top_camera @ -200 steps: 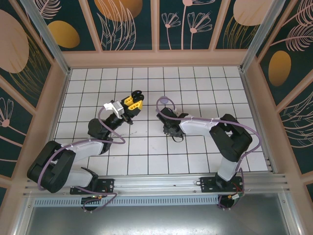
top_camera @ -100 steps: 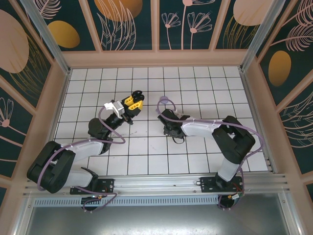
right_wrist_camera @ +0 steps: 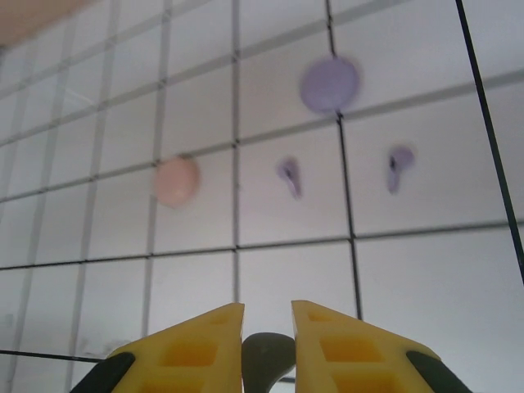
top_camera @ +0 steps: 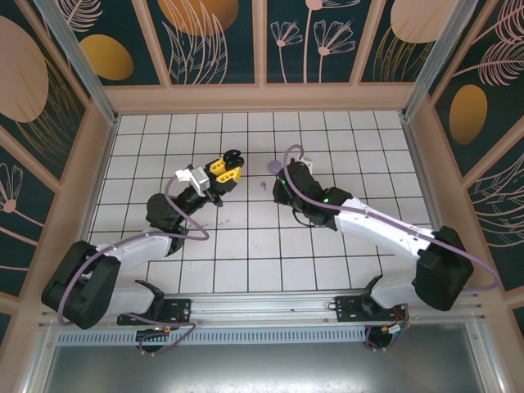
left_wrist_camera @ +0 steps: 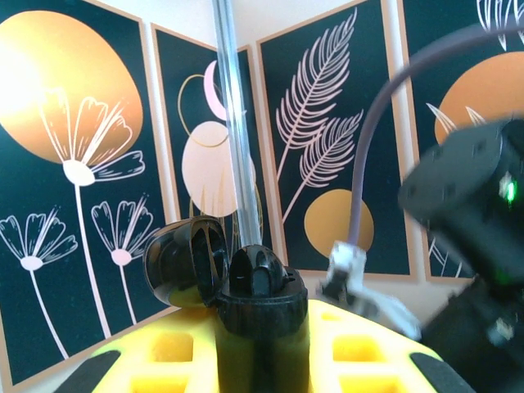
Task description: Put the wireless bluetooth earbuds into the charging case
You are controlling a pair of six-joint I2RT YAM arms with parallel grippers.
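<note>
The left pincer (left_wrist_camera: 260,332) grips the open black charging case (left_wrist_camera: 246,278). The right pincer (right_wrist_camera: 268,327) is nearly closed on a small dark object (right_wrist_camera: 268,359), near two lilac earbuds (right_wrist_camera: 289,173) lying toward the tabletop's (top_camera: 368,147) far edge.

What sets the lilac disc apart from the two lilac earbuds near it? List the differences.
The lilac disc is plain and round; the lilac earbuds each have a head and a short stem. The disc is clearly larger than either earbud. All are lilac and lie loose on the white tiles.
</note>
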